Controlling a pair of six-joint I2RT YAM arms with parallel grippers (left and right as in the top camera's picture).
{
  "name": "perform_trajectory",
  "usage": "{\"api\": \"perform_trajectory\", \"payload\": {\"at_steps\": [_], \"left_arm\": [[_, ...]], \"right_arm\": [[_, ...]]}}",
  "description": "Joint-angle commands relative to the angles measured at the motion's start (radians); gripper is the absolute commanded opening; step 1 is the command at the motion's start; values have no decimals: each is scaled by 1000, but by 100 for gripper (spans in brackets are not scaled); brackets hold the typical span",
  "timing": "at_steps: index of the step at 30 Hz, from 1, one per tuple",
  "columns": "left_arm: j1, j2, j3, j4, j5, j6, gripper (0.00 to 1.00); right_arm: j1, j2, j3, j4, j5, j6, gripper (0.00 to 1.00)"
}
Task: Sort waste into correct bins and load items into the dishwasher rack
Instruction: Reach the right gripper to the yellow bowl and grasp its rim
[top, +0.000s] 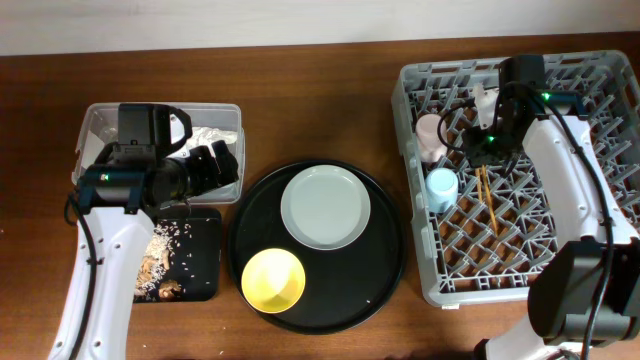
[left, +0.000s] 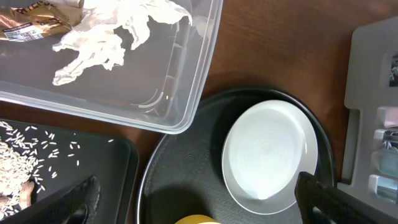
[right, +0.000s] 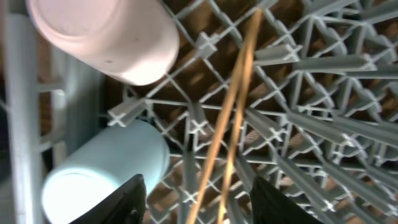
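My left gripper (top: 216, 166) is open and empty, over the right edge of the clear tub (top: 95, 125); its fingers frame the wrist view (left: 199, 211). The tub holds white paper (left: 118, 31) and a brown wrapper (left: 31, 22). The shallow black tray (top: 205, 280) holds beige food scraps (left: 18, 168). The plate (top: 325, 207) and yellow bowl (top: 273, 280) sit on the round tray. My right gripper (top: 483, 138) is open above the dishwasher rack (top: 610, 75), its fingers (right: 199, 205) either side of the chopsticks (right: 233, 124) lying on the lattice. The pink cup (right: 106, 37) and blue cup (right: 99, 174) lie at the rack's left.
The big round black tray (top: 385, 270) lies between the bins and the rack. The rack's upright pegs (right: 323, 93) are below my right gripper. The wooden table (top: 320, 100) shows behind the tray.
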Motion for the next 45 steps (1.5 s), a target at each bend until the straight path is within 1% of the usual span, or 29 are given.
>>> {"api": "perform_trajectory", "payload": {"at_steps": [1, 3, 4, 6, 10, 12, 13, 15, 16, 18, 19, 21, 22, 23, 25, 28, 31, 35, 37, 38, 40, 45], "left_arm": [[4, -1, 2, -2, -6, 15, 99], [4, -1, 2, -2, -7, 15, 99], [4, -1, 2, -2, -6, 15, 99], [4, -1, 2, -2, -7, 15, 99], [4, -1, 2, -2, -7, 15, 99], [4, -1, 2, -1, -8, 15, 99], [4, -1, 2, 21, -44, 15, 99], [4, -1, 2, 32, -154, 15, 99], [4, -1, 2, 31, -235, 16, 99], [4, -1, 2, 25, -514, 16, 99], [4, -1, 2, 16, -603, 16, 99], [4, -1, 2, -41, -866, 16, 99], [4, -1, 2, -87, -975, 16, 99], [4, -1, 2, -119, -1013, 16, 99], [4, -1, 2, -155, -1009, 15, 99], [4, -1, 2, -158, -996, 15, 99], [4, -1, 2, -158, -924, 15, 99], [4, -1, 2, -158, -821, 15, 99], [4, -1, 2, -158, -790, 15, 99], [4, -1, 2, -158, -772, 15, 99], [4, -1, 2, -158, -760, 15, 99], [4, -1, 2, -158, -760, 15, 99]], "right_arm": [[-3, 5, 15, -34, -294, 106, 56], [2, 5, 15, -85, -571, 108, 57], [12, 5, 15, -114, -680, 108, 58], [53, 5, 15, -159, -798, 71, 58], [210, 5, 15, -187, -807, 67, 59], [316, 6, 15, -180, -782, 68, 59], [359, 6, 15, -179, -770, 68, 59], [467, 6, 15, -179, -741, 68, 59], [521, 6, 15, -175, -725, 79, 59], [625, 6, 14, -154, -679, 126, 59], [669, 6, 13, -136, -652, 154, 59], [761, 6, 9, -90, -570, 219, 59], [813, 7, 7, -68, -516, 255, 59], [860, 7, 4, -45, -465, 285, 59], [933, 7, -2, -11, -392, 312, 59], [1044, 8, -19, 54, -305, 330, 59], [1146, 8, -61, 163, -236, 330, 59], [1233, 24, -130, 279, -113, 330, 59], [1250, 37, -163, 328, -101, 330, 59], [1256, 50, -185, 363, -106, 330, 55], [1263, 71, -212, 402, -108, 330, 50], [1260, 121, -221, 406, -108, 330, 40]]}}
